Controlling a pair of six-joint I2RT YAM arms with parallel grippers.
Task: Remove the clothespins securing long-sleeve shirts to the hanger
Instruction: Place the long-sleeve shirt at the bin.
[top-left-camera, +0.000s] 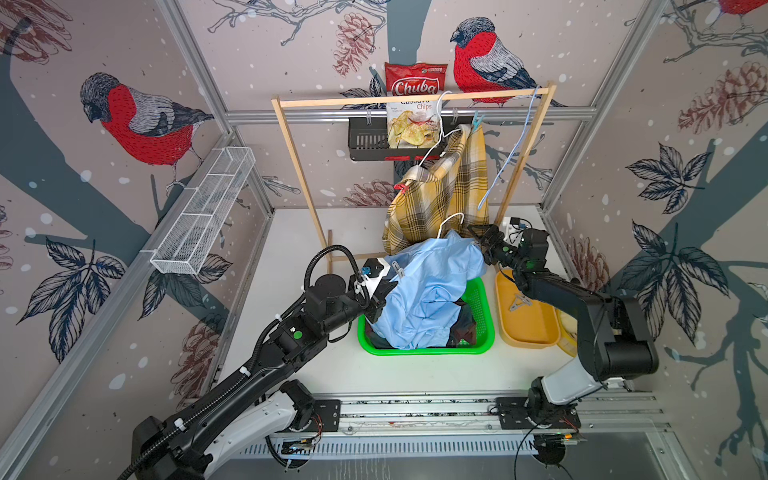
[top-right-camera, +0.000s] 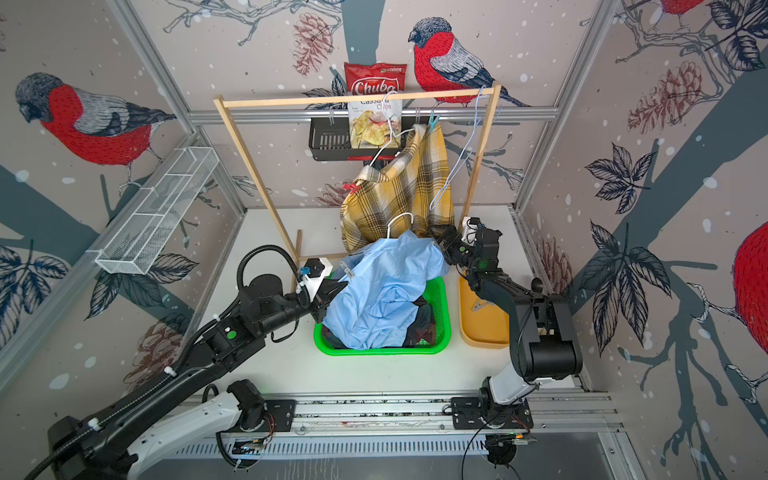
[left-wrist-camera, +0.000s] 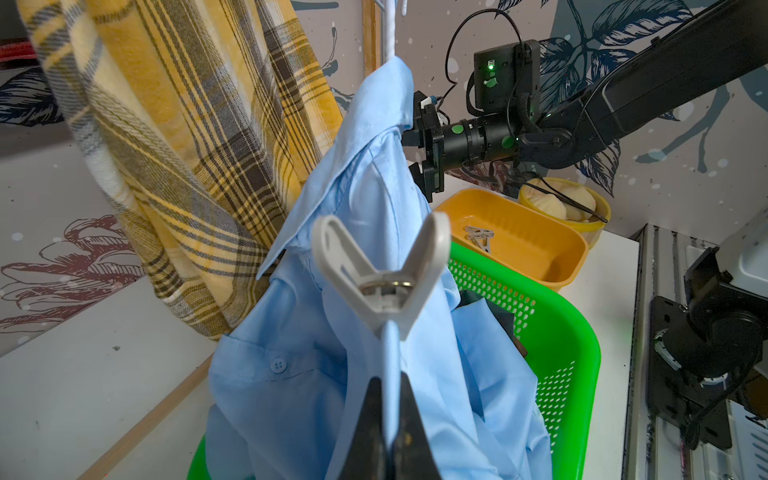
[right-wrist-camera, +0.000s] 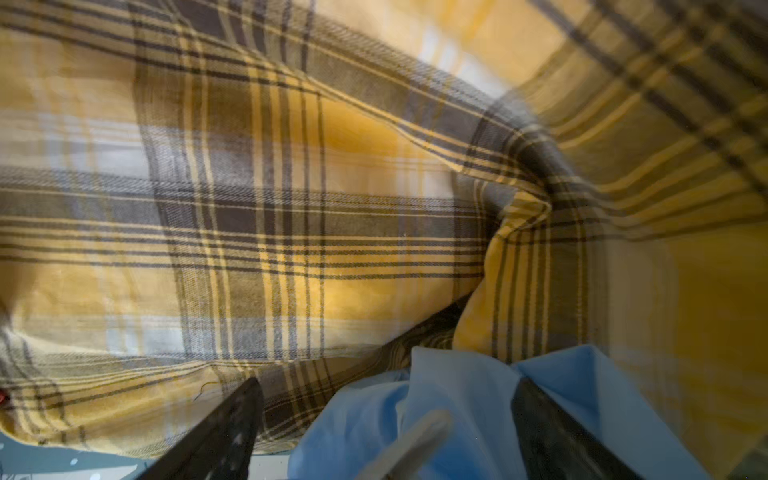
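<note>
This is a robotics lab test cell. An aluminium-profile frame (top-left-camera: 316, 115) boxes in a white surface (top-left-camera: 374, 374), and its wall panels are papered with a bullfinch-and-pinecone print (top-left-camera: 141, 124). A left arm (top-left-camera: 249, 374) and a right arm (top-left-camera: 573, 295) are mounted on a metal rail (top-left-camera: 415, 409) along the front edge, facing a wooden garment rack (top-left-camera: 332, 101).

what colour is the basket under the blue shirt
The basket is bright green, clearest in the left wrist view.

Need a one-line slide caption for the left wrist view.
Left gripper shut on light blue shirt next to grey clothespin; right gripper open beyond it.
</note>
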